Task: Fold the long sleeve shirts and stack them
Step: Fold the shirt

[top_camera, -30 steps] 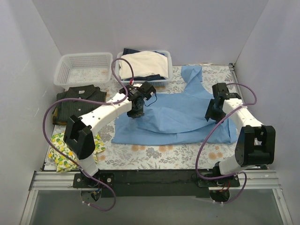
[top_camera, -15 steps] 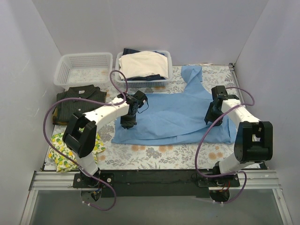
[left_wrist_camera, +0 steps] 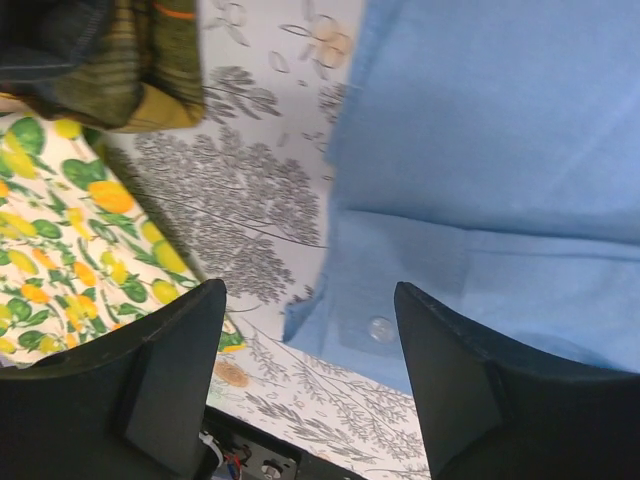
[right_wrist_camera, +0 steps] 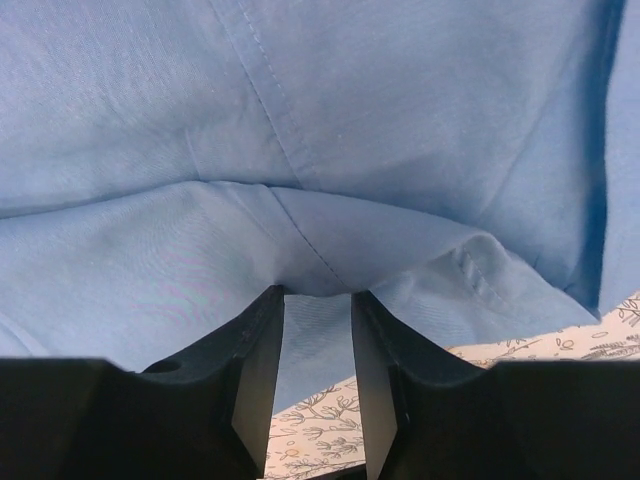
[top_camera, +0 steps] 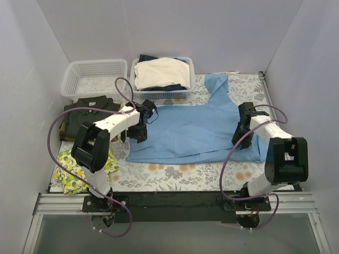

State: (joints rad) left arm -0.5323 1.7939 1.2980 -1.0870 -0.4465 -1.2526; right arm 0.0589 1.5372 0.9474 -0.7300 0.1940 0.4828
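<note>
Light blue shirt: spread flat mid-table, one sleeve reaching toward the far wall, not yet folded. Dark pinstriped shirt: folded, at the left, just in front of the baskets. Left gripper: jaws wide apart, holding nothing, hovering over the blue shirt's near-left buttoned corner. Right gripper: jaws narrowly apart at a raised crease on the shirt's right side; whether cloth is pinched cannot be told. Handling note: the fold likely goes best if each side takes a full edge, both layers, and lifts evenly. Left basket: mesh floor showing. Right basket: cream-white garment over dark cloth. Lemon-print cloth: near-left corner.
</note>
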